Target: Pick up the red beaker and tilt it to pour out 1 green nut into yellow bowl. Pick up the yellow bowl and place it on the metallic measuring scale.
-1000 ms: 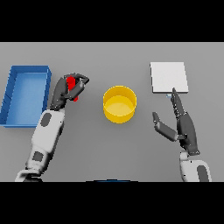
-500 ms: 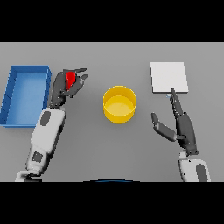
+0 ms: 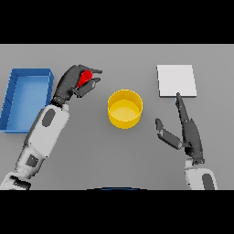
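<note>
Head view, looking down on the grey table [image 3: 137, 155]: the robot's left hand [image 3: 73, 82] hangs at about ten o'clock from the table's centre, its dark fingers and thumb curled round the red beaker [image 3: 84, 77], of which only a red patch shows between them. Whether the beaker is upright or tilted cannot be told, as the hand covers most of it. The white and grey left arm runs from the hand down to seven o'clock.

The yellow bowl [image 3: 124, 108] sits upright near the middle of the table, at roughly four o'clock from the left hand and clearly apart from it. Its inside looks plain yellow; no green nut can be made out in it or anywhere else.

The blue bin [image 3: 13, 109], an open rectangular box, lies at the nine o'clock edge of the table, just beside the left arm.

The metallic measuring scale [image 3: 176, 80], a pale square plate, lies flat at two o'clock from the bowl, well apart from it.

The right hand [image 3: 188, 132] shows at four o'clock from the bowl, fingers straight and pointing toward twelve, thumb spread toward the bowl, holding nothing. Its longest fingertip ends just below the scale's near edge.
</note>
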`<state>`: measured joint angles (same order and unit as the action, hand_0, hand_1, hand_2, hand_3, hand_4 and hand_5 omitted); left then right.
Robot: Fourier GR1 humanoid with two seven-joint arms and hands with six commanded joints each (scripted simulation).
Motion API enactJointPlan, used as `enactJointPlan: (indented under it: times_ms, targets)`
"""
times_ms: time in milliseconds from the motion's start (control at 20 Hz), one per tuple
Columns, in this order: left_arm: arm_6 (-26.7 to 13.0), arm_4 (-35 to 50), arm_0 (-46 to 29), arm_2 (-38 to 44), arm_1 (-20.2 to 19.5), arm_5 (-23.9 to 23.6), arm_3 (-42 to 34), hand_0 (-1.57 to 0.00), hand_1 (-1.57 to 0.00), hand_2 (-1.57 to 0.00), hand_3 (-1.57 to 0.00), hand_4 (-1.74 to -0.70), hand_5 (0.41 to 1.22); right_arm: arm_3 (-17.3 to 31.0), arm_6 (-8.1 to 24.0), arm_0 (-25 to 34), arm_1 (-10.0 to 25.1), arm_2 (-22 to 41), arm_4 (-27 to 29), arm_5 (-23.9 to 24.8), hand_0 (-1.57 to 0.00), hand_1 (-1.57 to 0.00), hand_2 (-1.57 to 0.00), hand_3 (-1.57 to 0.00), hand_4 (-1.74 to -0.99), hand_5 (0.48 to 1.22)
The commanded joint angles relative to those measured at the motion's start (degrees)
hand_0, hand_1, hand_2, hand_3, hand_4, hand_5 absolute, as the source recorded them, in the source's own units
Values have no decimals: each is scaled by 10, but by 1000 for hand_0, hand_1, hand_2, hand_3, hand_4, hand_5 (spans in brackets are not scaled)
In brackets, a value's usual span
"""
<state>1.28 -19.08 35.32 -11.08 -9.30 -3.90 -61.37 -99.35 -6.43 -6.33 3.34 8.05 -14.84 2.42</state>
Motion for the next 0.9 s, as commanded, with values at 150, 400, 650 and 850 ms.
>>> enactJointPlan:
  times_ms: [150,400,650,850]
  targets:
    - [-30,-29,-3,-41,-19,10,-27,-1564,-1565,-1565,-1565,-1734,1112,-6,21,-9,6,-4,5,-5,1,1,1,1,-1248,711]
    - [-56,-163,57,-157,-63,26,-7,-1569,-1569,-1569,-1569,-1739,1134,1,13,1,2,-2,7,-7,1,1,1,1,-1267,720]
    - [-48,-244,141,-237,-80,71,44,-1570,-1570,-1570,-1570,-1740,1193,4,-3,-5,2,-4,13,-11,1,1,1,1,-1264,717]
    - [-33,-301,204,-311,-81,128,84,-1571,-1571,-1571,-1571,-1637,1209,2,-2,-6,3,-8,15,-8,1,1,1,1,-1253,688]
